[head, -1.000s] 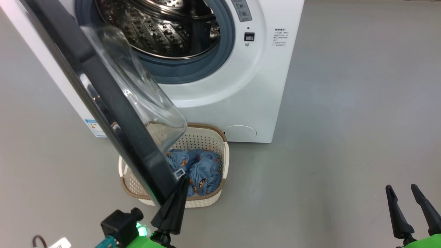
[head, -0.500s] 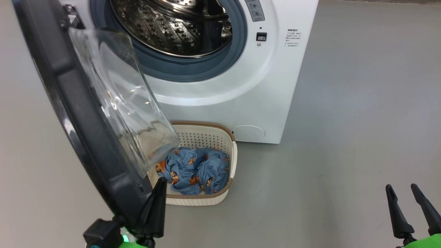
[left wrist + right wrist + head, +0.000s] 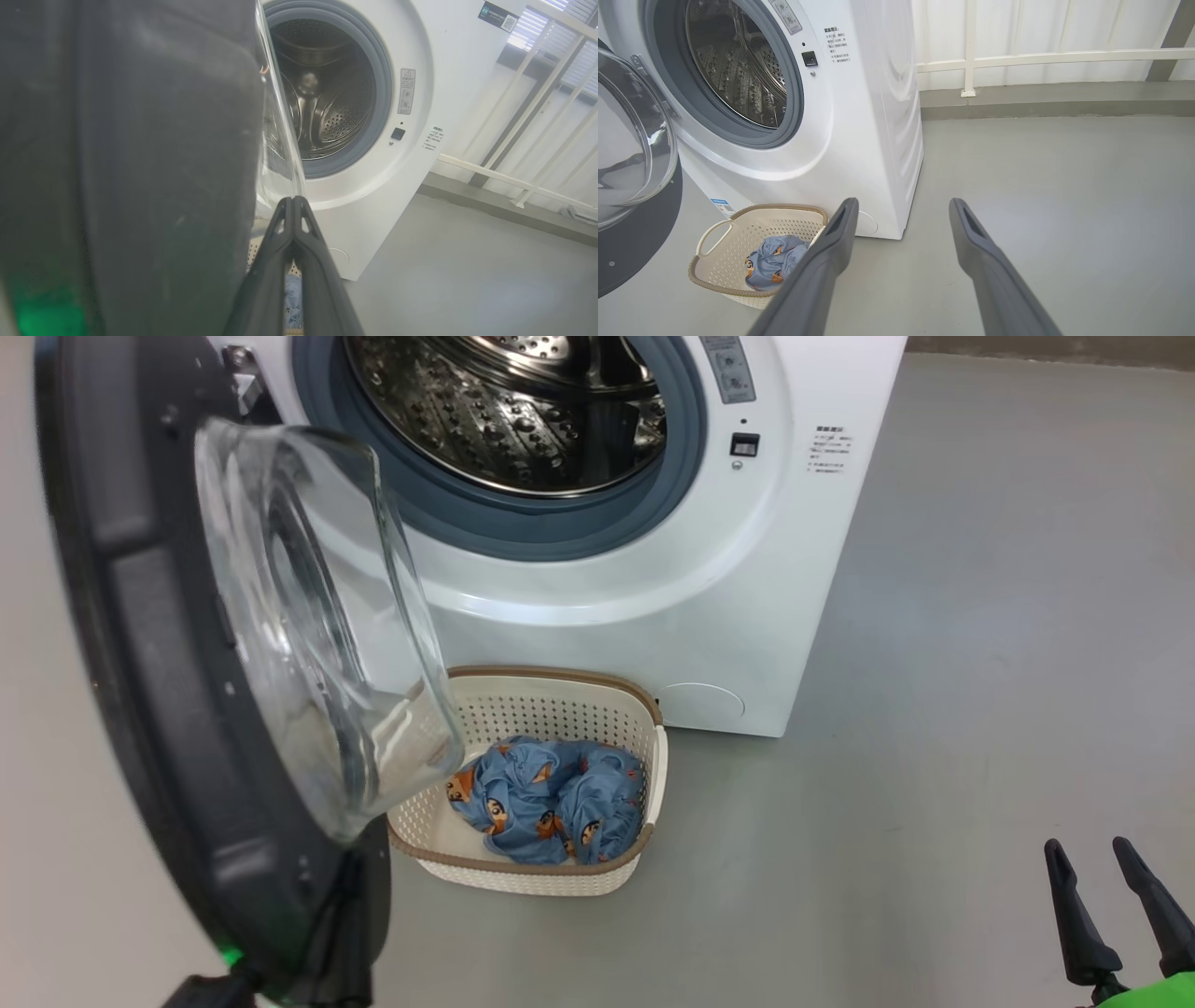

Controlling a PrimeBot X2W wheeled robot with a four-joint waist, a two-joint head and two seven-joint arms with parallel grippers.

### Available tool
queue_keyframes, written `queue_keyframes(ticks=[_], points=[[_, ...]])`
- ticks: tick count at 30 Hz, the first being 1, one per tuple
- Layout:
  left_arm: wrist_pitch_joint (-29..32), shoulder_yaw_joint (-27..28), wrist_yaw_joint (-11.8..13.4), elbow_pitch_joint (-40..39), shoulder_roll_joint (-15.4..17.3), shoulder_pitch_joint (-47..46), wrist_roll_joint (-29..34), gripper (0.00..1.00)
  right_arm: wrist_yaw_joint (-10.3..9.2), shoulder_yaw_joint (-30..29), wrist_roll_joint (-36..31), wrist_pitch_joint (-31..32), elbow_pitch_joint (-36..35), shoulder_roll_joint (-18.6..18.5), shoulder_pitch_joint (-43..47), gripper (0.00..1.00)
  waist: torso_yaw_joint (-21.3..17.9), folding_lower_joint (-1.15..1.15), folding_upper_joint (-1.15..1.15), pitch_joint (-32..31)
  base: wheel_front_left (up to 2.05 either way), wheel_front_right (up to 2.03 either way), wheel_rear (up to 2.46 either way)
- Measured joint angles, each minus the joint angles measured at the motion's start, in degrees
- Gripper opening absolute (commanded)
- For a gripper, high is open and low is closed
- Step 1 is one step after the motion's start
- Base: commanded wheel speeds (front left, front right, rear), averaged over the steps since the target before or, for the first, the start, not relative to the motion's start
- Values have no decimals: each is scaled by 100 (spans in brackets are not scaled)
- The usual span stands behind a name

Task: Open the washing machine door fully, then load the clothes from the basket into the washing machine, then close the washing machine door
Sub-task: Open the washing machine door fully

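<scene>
The washing machine (image 3: 653,616) stands with its steel drum (image 3: 523,411) exposed. The washing machine door (image 3: 140,663) hangs swung out at the left, its glass bowl (image 3: 308,635) facing the opening. Below it on the floor is the basket (image 3: 560,882), holding the blue printed clothes (image 3: 551,798). My left gripper (image 3: 292,199) is shut with nothing between its fingers, and lies against the door's lower inner edge (image 3: 366,868). My right gripper (image 3: 1087,844) is open and empty, low at the right. It is well clear of the basket (image 3: 784,206) and the clothes (image 3: 773,263).
Bare grey floor (image 3: 934,709) spreads to the right of the machine. A white railing (image 3: 1017,58) on a grey kerb runs behind. A small blue label (image 3: 720,205) sits low on the machine's front, just above the basket's handle.
The door has swung further out to the left, showing more of the basket. My shut left gripper went left and down with it. The head view shifted too. The right gripper kept still.
</scene>
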Motion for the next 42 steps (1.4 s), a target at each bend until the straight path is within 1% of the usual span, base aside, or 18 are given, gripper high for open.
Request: queue_keyframes(ticks=[4, 14, 16, 17, 25, 27, 29, 30, 32, 35, 42], points=[[0, 320, 55, -12, 1, 87, 46, 0, 0, 7, 0, 0, -10, 0, 35, 100, 69, 0, 0, -16, 0, 0, 0], [0, 1302, 41, 100, -2, 132, 125, 0, 0, 43, -5, 0, -36, 1, 113, 100, 161, 0, 0, 59, 0, 0, 0], [0, 1513, -9, 169, -3, 109, 157, 0, 0, 80, -5, 1, -37, 0, 112, 100, 165, 0, 0, 84, 0, 0, 0], [1, 1708, -59, 252, -3, 41, 182, 0, 0, 119, -5, 0, -45, 1, 110, 100, 164, 0, 0, 112, 0, 0, 0], [1, 2558, -297, 548, 18, -363, 224, 0, 0, 113, 9, 0, -78, -5, 109, 100, 193, 0, 0, 220, 0, 0, 0], [1, 2774, -356, 666, 81, -513, 260, 0, 0, 104, 10, 0, -98, -22, 108, 100, 204, 0, 0, 274, 0, 0, 0], [0, 2977, -365, 753, 118, -676, 310, 0, 0, 85, 11, 1, -112, -43, 107, 100, 216, 0, 0, 332, 0, 0, 0], [0, 3076, -419, 832, 144, -770, 311, 0, 0, 75, 11, 0, -129, -51, 107, 100, 223, 0, 0, 363, 0, 0, 0], [0, 3260, -500, 1005, 236, -941, 328, 0, 0, 62, 11, 1, -141, -77, 92, 100, 234, 0, 0, 426, 0, 0, 0], [0, 3545, -545, 1270, 371, -1209, 403, 0, 0, 19, 18, 0, -160, -136, 81, 100, 247, 1, 0, 524, 0, 0, 0], [-1, 4084, -708, 1817, 616, -1731, 516, 0, 0, -4, 20, 0, -208, -174, -55, 100, 257, 0, 0, 733, 0, 0, 0]])
